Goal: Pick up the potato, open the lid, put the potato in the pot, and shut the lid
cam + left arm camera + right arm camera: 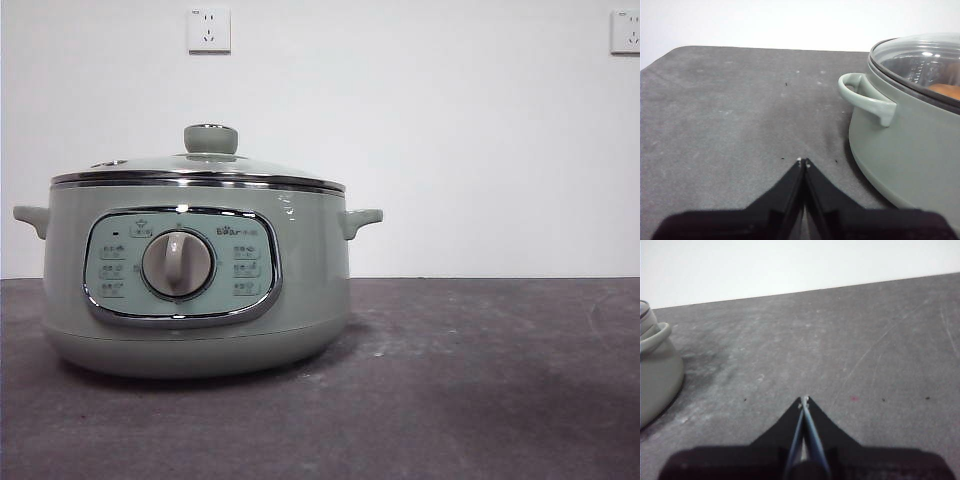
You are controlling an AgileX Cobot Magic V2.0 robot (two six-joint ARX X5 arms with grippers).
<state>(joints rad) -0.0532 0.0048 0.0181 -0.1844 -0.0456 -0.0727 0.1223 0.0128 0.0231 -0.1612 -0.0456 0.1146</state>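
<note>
The sage-green pot (195, 280) stands on the dark table at the left of the front view, its grey dial facing the camera. The glass lid (200, 165) with its green knob sits on the pot's rim. In the left wrist view the pot (910, 145) is close by, and an orange-brown potato (946, 90) shows through the glass lid (920, 57), inside the pot. My left gripper (803, 161) is shut and empty, low over the table beside the pot's handle. My right gripper (804, 400) is shut and empty, over bare table, with the pot (655, 375) off to one side.
The dark grey table (480, 380) stretches to the right of the pot. A white wall with two sockets (208, 30) stands behind. Neither arm shows in the front view.
</note>
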